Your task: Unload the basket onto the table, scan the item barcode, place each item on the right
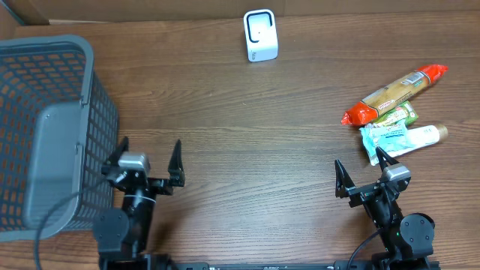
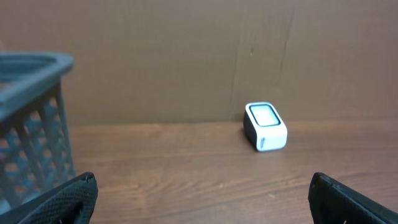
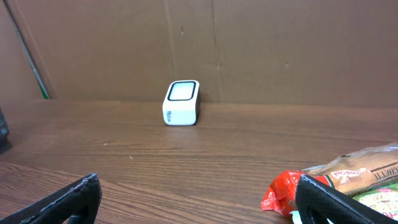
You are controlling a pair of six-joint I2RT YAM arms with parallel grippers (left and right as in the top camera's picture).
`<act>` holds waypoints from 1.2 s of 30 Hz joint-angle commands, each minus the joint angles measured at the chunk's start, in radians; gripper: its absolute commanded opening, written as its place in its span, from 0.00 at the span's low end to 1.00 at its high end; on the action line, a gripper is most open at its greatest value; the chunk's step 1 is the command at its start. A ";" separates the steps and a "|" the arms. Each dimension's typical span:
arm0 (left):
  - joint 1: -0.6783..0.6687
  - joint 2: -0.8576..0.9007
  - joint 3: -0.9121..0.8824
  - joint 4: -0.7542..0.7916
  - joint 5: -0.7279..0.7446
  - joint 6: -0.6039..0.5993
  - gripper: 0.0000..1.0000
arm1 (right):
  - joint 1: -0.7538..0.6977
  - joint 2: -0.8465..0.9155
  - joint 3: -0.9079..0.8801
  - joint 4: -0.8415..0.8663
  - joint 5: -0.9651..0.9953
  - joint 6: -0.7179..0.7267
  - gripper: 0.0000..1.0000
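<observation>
Spread wide and empty: the left gripper [image 1: 150,144] [image 2: 202,205], well above the brown wood-grain table [image 1: 247,135], just beside the grey plastic lattice basket [image 1: 105,127] [image 2: 31,137] at the left edge. Likewise wide apart and clamped on nothing: the right gripper [image 1: 358,159] [image 3: 199,202], near the front right of the table. Just beyond it, four items lying flat in a cluster: a long tan packet with red crimped ends [image 1: 395,94] [image 3: 360,168], slanting toward the far right; a small green packet [image 1: 401,116] [image 3: 379,199] touching its near side; a light-blue packet over a white tube with a tan cap [image 1: 409,138] closest to the gripper, against the green packet. From overhead, one right fingertip overlapping the tube's near end; touching or not, cannot tell. Far back at the middle, upright and alone, a small white box-shaped scanner with a dark-rimmed window [image 1: 260,35] [image 2: 266,127] [image 3: 181,103], close to the brown cardboard wall [image 2: 155,56], well apart from both grippers and from the four items. Barcodes too small to make out.
</observation>
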 commanded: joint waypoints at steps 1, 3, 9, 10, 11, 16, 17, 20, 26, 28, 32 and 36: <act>0.003 -0.087 -0.114 0.047 0.019 0.023 1.00 | 0.002 -0.006 -0.010 0.004 -0.002 -0.004 1.00; 0.003 -0.125 -0.159 0.056 0.019 0.023 0.99 | 0.002 -0.006 -0.010 0.004 -0.002 -0.004 1.00; 0.003 -0.233 -0.271 0.080 0.019 0.022 1.00 | 0.002 -0.006 -0.010 0.004 -0.002 -0.004 1.00; 0.003 -0.243 -0.282 0.080 0.019 0.022 1.00 | 0.002 -0.006 -0.010 0.004 -0.002 -0.004 1.00; 0.003 -0.256 -0.296 0.080 0.019 0.022 1.00 | 0.002 -0.006 -0.010 0.004 -0.002 -0.004 1.00; 0.003 -0.273 -0.333 0.040 0.010 0.023 1.00 | 0.002 -0.006 -0.010 0.004 -0.002 -0.004 1.00; 0.003 -0.273 -0.333 0.021 0.008 0.022 0.99 | 0.002 -0.006 -0.010 0.004 -0.002 -0.004 1.00; 0.003 -0.273 -0.333 0.024 0.010 0.014 1.00 | 0.002 -0.006 -0.010 0.004 -0.002 -0.004 1.00; 0.003 -0.272 -0.333 0.025 0.008 0.015 1.00 | 0.002 -0.006 -0.010 0.004 -0.002 -0.004 1.00; 0.003 -0.272 -0.333 0.025 0.008 0.015 1.00 | 0.002 -0.006 -0.010 0.004 -0.002 -0.004 1.00; 0.003 -0.272 -0.333 0.025 0.008 0.015 1.00 | 0.002 -0.006 -0.010 0.004 -0.002 -0.004 1.00; 0.003 -0.272 -0.333 0.025 0.008 0.015 1.00 | 0.002 -0.006 -0.010 0.004 -0.002 -0.004 1.00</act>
